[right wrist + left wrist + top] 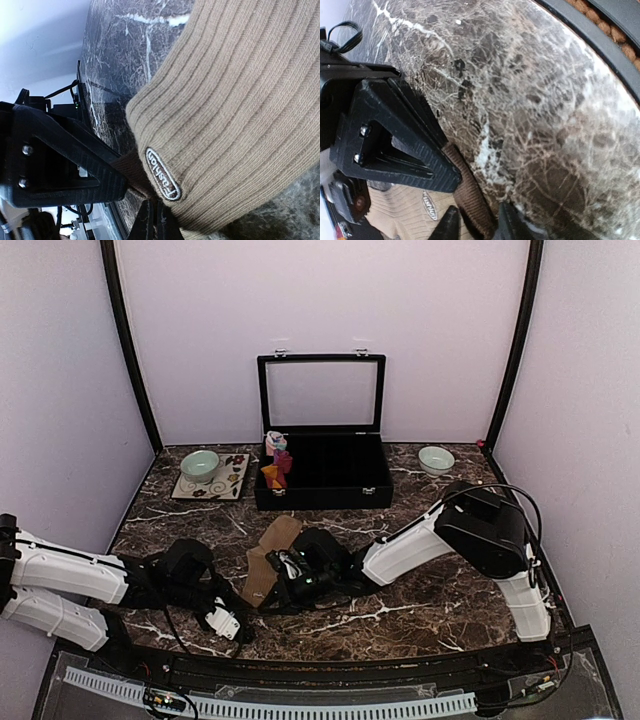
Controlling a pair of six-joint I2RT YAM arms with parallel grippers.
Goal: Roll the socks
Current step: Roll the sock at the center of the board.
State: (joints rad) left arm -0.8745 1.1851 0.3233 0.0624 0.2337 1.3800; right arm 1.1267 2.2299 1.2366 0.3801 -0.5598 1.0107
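Now both arms reach low over the marble table [420, 610], and the tan sock [275, 540] lies flat on it just in front of the black box [330, 490], while the red-and-orange socks [280, 468] stand in that box's left end compartment. The right gripper [142, 200] has its fingers pressed together on the sock's dark brown cuff edge, right by the little oval label [162, 174]. The left gripper [470, 205] straddles the sock's brown edge band with fingers a little apart, and whether they truly bite the fabric I can't tell.
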